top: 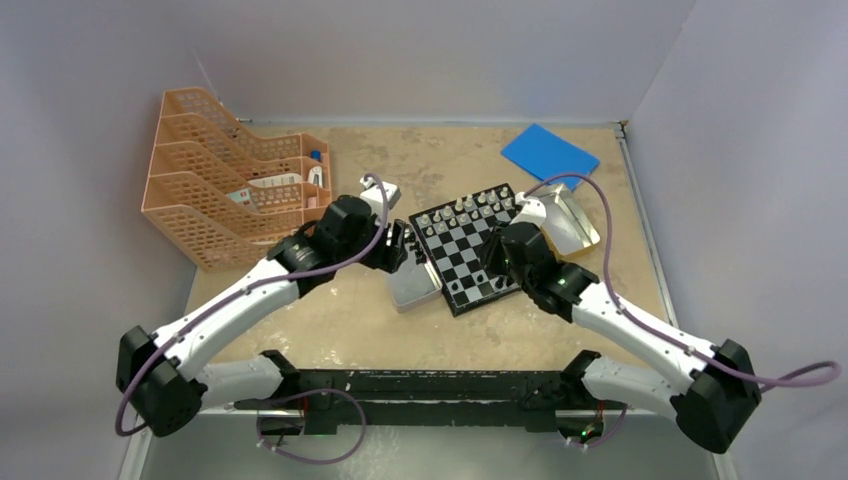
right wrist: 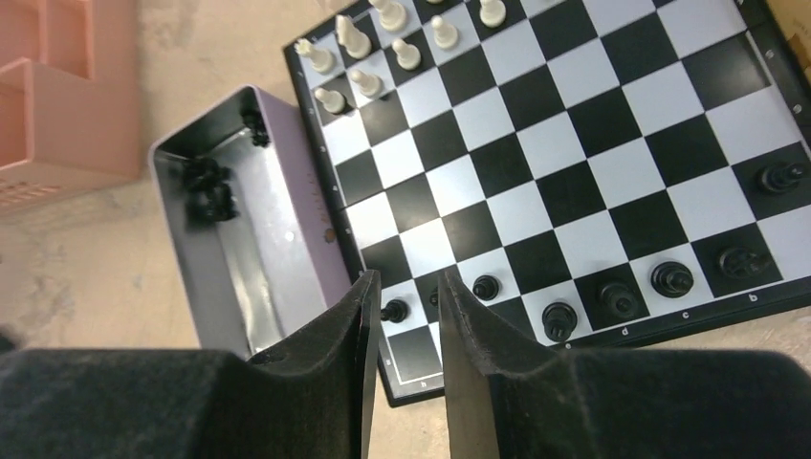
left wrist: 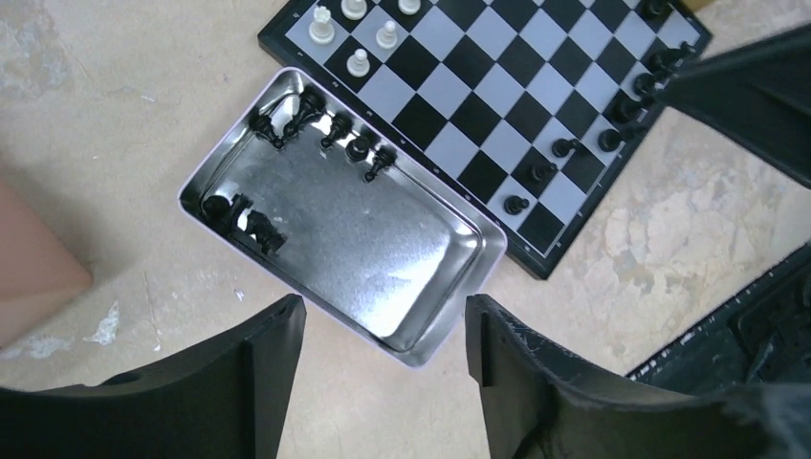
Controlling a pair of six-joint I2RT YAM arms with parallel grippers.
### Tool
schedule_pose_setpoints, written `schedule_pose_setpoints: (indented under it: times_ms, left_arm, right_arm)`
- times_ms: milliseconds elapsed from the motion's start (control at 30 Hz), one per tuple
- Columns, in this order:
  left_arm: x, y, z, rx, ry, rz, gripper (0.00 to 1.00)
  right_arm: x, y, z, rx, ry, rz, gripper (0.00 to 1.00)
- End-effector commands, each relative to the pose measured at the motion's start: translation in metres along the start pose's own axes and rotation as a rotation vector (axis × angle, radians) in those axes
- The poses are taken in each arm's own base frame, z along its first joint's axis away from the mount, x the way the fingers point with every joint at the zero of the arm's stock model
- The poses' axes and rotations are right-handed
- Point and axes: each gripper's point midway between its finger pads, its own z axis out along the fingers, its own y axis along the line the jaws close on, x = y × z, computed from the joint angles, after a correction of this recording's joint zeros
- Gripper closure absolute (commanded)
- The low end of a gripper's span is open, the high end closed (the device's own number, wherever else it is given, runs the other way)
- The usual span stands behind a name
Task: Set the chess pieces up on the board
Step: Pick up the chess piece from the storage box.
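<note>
Nothing between right jaws

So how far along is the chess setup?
Done: white pieces stand in rows along one edge of the board, and placed black pieces line the opposite edge. In hand: the right gripper, jaws slightly apart, hovers over a black pawn near the corner. The left gripper is open above the tin. Left: several loose black pieces in that tin.
</note>
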Motion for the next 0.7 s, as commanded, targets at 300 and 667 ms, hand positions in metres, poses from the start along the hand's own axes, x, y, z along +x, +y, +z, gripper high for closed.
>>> schedule_pose_setpoints:
  times_ms: [300,667]
  left_arm:
    - [-0.026,-0.005,0.071,0.135,0.019,0.12,0.55]
    - [-0.023,0.0,0.098,0.259,-0.066,0.351,0.68]
  right_arm:
    - [-0.066,0.035,-0.078,-0.279,-0.234,-0.028,0.7]
    - [-0.069,0.037,-0.089,-0.316,-0.253,-0.038,0.69]
